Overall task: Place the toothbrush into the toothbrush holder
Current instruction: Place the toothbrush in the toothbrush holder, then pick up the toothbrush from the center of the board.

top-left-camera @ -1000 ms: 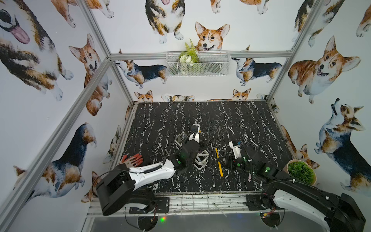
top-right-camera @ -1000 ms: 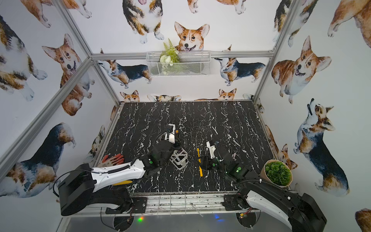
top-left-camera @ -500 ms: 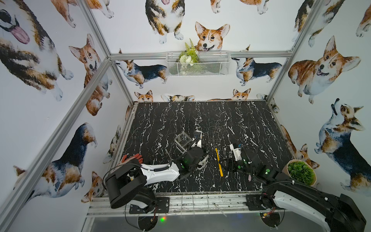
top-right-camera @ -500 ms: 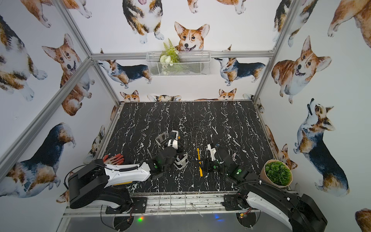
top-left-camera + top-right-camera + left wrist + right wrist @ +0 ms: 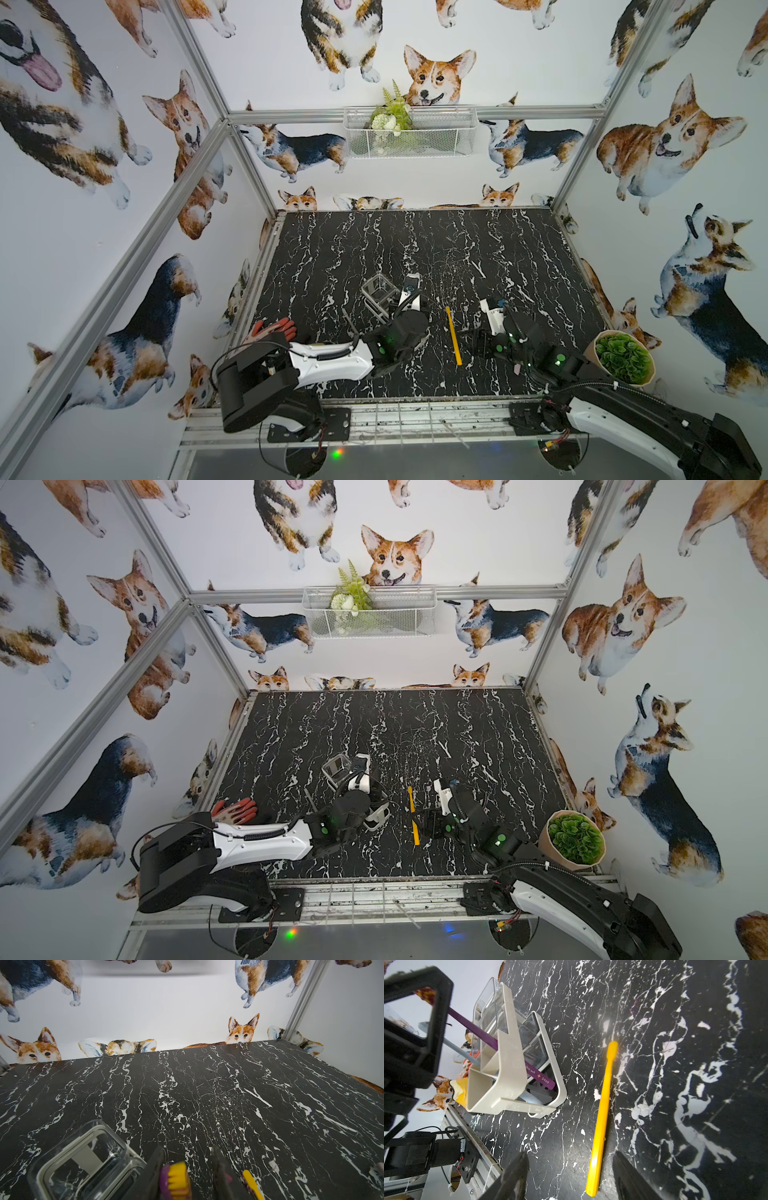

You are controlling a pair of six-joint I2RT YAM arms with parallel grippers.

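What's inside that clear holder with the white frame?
A purple toothbrush leans in the toothbrush holder, with a grey-blue handle beside it. Its clear compartments at the other end look empty. In both top views the left arm covers the occupied end.

Brightness: bright and even in all views, the white walls well lit.
Glare: pale sheen on the yellow toothbrush (image 5: 600, 1118) and on the black tabletop (image 5: 606, 1022) beside its head.
Shadows: faint and soft.
Blur: the left gripper (image 5: 188, 1148) and the brush head (image 5: 176, 1178) near it are out of focus.
Distortion: strong wide-angle stretch at the edges.
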